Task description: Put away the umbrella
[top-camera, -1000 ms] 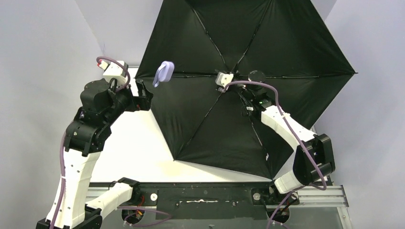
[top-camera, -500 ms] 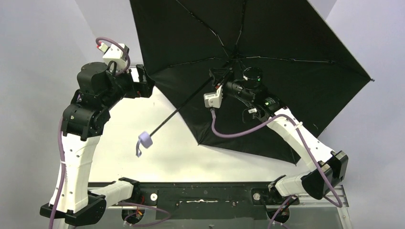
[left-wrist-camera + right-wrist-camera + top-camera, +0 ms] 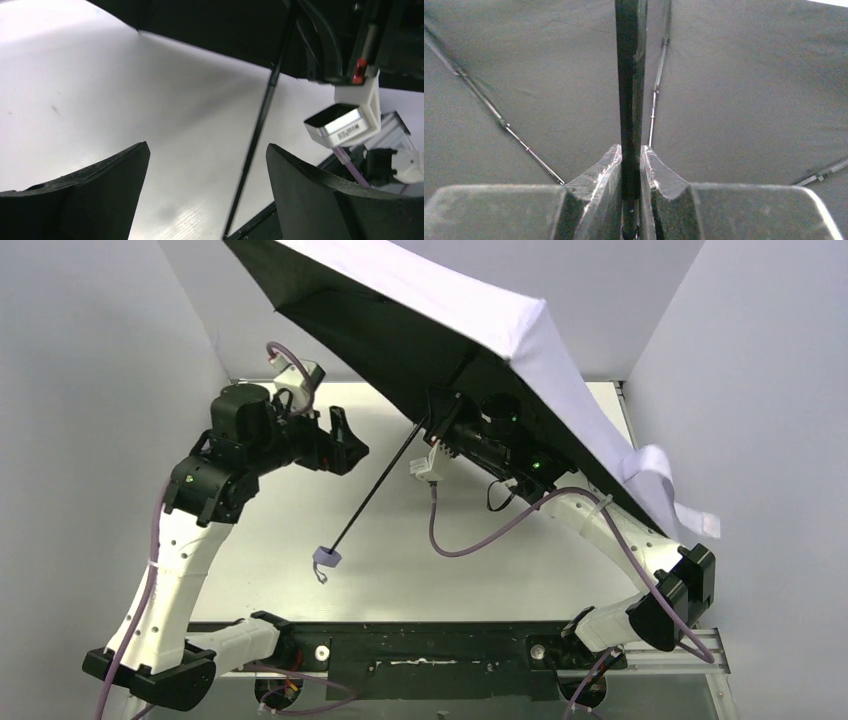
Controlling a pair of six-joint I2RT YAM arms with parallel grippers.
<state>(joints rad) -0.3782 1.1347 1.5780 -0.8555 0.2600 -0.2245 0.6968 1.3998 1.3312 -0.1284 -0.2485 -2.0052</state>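
free: table (image 3: 280, 540) left of umbrella shaft (image 3: 380, 488) | blocked: umbrella canopy (image 3: 400, 335) overhead, right

We see a white table (image 3: 290, 525) with a black strip (image 3: 430, 645) along its near edge, carrying the left arm base (image 3: 150, 680) and right arm base (image 3: 600, 625).

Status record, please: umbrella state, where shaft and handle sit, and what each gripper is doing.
umbrella: open, tilted, lavender side up, black underside toward the arms
shaft: extended, slanting down toward the near left
handle: at the shaft's low end, over the table; contact cannot be told
right gripper: shut on the umbrella's shaft, high up
left gripper: open, empty, beside the shaft, apart from it
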